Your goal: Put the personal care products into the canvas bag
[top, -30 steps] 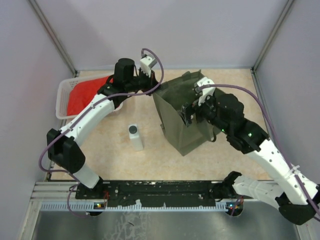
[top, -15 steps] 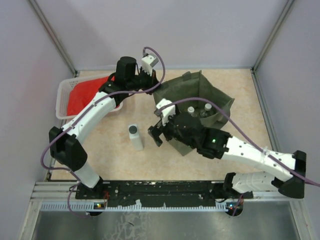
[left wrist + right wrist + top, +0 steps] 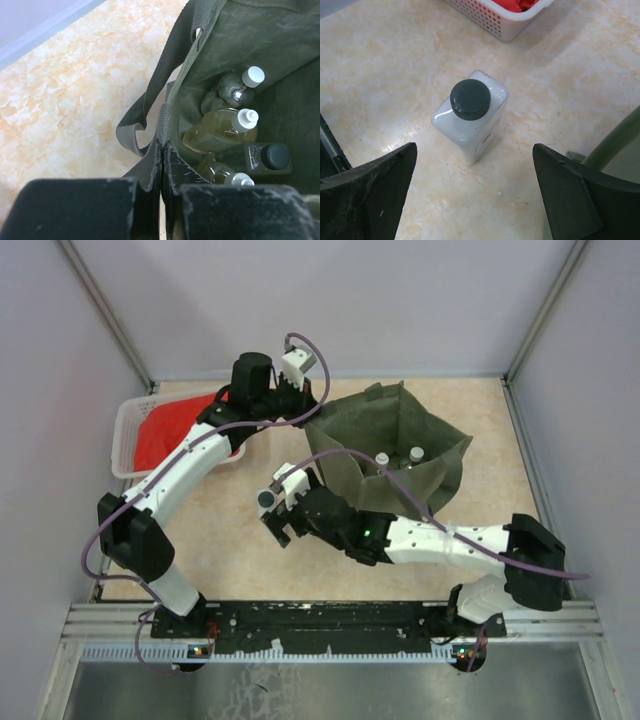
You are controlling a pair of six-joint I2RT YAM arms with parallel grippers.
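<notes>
Top external view: the canvas bag [image 3: 400, 455] stands open toward the back of the desk [image 3: 230, 550], and every place below is given from it. The left fingers [image 3: 305, 400] grip the bag's far left corner. In the left wrist view they [image 3: 161, 165] are closed flat on the rim fabric beside a loop handle, holding the mouth open as they did a second ago.

What has changed is the right arm. A second ago it hung over the bag's near side; it has since swung across to the bag's left. The right fingers [image 3: 275, 515] now hover over the white bottle [image 3: 268, 502], which stands upright on the desk just left of the bag. In the right wrist view they [image 3: 475, 185] are spread wide and hold nothing, one on each side of the bottle [image 3: 471, 116] and well clear of it. The drop into the bag looks finished, and this last bottle is probably next.

Further left of the bag sits the white basket [image 3: 125, 440], which holds only the red cloth [image 3: 165, 430].

Inside the bag, the left wrist view shows four bottles lying close together:
- a clear white-capped bottle [image 3: 235, 90]
- an amber bottle [image 3: 220, 127] beside it
- a black-capped bottle [image 3: 267, 157]
- another white-capped bottle [image 3: 232, 177], partly hidden
</notes>
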